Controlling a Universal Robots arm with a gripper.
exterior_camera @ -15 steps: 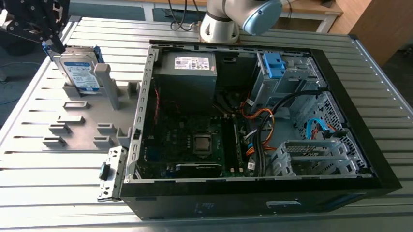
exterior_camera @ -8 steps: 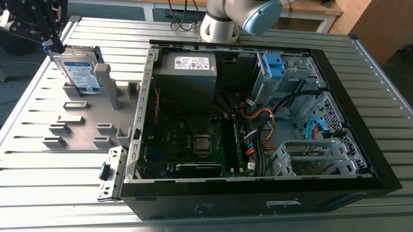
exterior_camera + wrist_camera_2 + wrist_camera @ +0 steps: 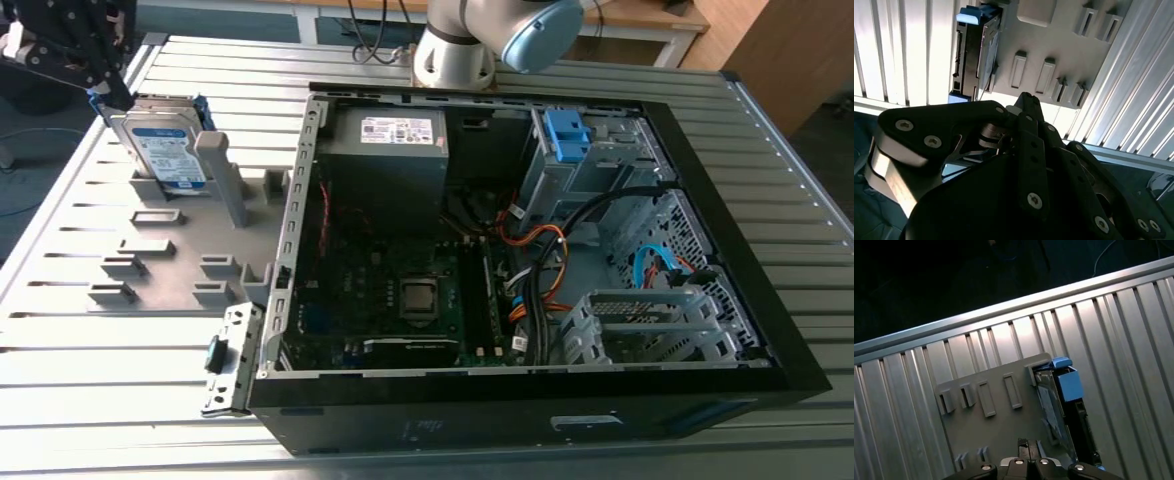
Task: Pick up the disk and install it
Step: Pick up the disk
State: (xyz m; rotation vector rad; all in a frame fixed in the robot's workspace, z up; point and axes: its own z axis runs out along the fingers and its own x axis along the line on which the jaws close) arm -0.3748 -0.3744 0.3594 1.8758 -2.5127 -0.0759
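The disk (image 3: 167, 145) is a silver drive with a white-and-blue label in a blue carrier. It stands on edge in a slot of the grey holder plate (image 3: 160, 255) at the exterior view's left. My gripper (image 3: 114, 97) hangs just above the disk's upper corner on the exterior view's left, shut and holding nothing. Both wrist views look down past the gripper (image 3: 1025, 97) (image 3: 1026, 444) onto the disk (image 3: 976, 50) (image 3: 1061, 405) and the holder plate (image 3: 1054, 45) (image 3: 989, 430).
An open black computer case (image 3: 747, 300) lies right of the holder on the ribbed metal table (image 3: 80, 340). Inside are a grey power supply (image 3: 387, 150), a motherboard (image 3: 400, 300), cables and a drive cage with a blue latch (image 3: 563, 135). The arm's base (image 3: 454, 50) stands behind the case.
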